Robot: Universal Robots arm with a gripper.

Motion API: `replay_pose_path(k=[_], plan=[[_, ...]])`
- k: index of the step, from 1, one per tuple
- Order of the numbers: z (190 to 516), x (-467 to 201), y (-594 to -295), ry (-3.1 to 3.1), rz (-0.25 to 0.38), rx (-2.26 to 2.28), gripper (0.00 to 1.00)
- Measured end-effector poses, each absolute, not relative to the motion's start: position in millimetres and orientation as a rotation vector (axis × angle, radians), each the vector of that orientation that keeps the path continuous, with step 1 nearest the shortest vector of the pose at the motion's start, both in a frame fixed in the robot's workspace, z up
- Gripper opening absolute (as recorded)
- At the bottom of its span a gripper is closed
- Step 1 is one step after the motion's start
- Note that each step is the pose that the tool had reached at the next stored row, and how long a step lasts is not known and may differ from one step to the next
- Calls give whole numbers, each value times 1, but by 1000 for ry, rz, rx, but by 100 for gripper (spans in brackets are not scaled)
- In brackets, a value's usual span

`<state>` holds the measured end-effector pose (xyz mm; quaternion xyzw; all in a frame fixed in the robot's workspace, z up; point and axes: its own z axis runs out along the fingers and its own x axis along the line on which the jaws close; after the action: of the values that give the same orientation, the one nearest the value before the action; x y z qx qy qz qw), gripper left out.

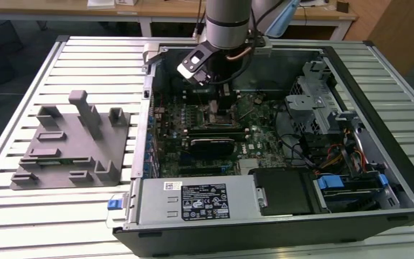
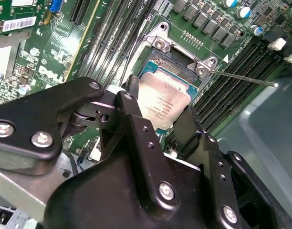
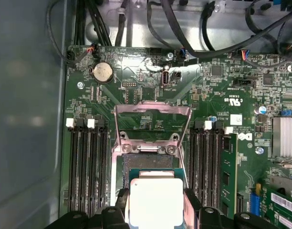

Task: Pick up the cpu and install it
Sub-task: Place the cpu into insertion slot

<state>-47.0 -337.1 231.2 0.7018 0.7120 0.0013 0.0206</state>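
- Exterior view: arm (image 1: 226,21) reaches down into the open PC case (image 1: 401,178), which lies on its side on the slatted table (image 1: 20,81).
- Gripper (image 1: 220,101) is low over the motherboard (image 1: 261,127), towards the far end of the board from the power supply (image 1: 192,202).
- Grey tray (image 1: 63,154) with upright posts sits on the table at the exterior view's left, just beside the case and well apart from the gripper.
- Second wrist view: the gripper (image 2: 159,109) has the cpu (image 2: 162,102) between its fingers (image 2: 136,119), black pads closed against two opposite edges. Silver top faces up.
- The cpu is directly over the socket (image 2: 169,64). Part of the socket's contact field shows beyond the chip's far edge.
- Can't tell whether the chip is touching the socket or just above it.
- Thin socket lever (image 2: 241,76) sticks out sideways over the memory slots.
- First wrist view: same grip, the cpu (image 3: 155,200) clamped in the gripper (image 3: 155,210), with the socket (image 3: 148,162) partly exposed past it.
- Metal retention frame (image 3: 153,109) is swung open, away from the socket.
- Memory slots (image 3: 86,167) flank the socket on both sides. Coin cell (image 3: 102,72) is further up the board.
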Motion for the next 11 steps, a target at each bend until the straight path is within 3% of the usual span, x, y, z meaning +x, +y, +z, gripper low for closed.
replay_pose_path(k=[11], plan=[[221, -47, -337, 2208, 4, 2177, 53]])
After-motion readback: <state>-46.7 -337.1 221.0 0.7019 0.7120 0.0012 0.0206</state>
